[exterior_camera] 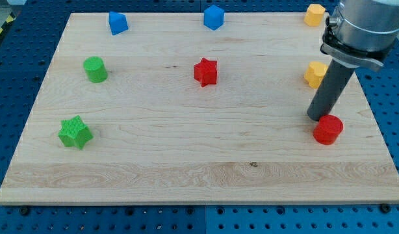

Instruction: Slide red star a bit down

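The red star [205, 71] sits on the wooden board [186, 149], a little above its middle. My tip [317, 117] is far to the star's right, near the board's right edge. The tip stands just above and left of a red cylinder [328, 129], touching or nearly touching it. The dark rod rises from the tip to the arm's grey body at the view's top right.
A blue block [117, 23] and a blue cube [214, 17] lie along the top edge. A yellow block [314, 13] is at the top right, another yellow block [314, 74] is partly behind the rod. A green cylinder [95, 69] and a green star [75, 132] are at the left.
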Controlling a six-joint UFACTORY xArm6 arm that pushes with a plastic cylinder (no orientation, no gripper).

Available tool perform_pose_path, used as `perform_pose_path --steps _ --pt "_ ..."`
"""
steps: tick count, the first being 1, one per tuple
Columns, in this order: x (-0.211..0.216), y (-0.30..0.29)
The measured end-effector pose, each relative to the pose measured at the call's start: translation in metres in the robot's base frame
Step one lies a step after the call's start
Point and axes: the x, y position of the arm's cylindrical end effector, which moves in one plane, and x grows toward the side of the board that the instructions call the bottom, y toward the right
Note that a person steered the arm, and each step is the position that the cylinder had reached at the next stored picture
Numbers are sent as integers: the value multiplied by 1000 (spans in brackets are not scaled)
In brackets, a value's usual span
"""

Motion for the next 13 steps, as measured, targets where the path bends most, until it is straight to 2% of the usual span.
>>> perform_pose_path --steps 2,4,6,9,10,11,13 --pt "26 5" --pt "12 -50" --pt "-38 -117" --pt "-124 -115" --pt "-150 -147" --pt "-143 -183" --pt "-100 -192"
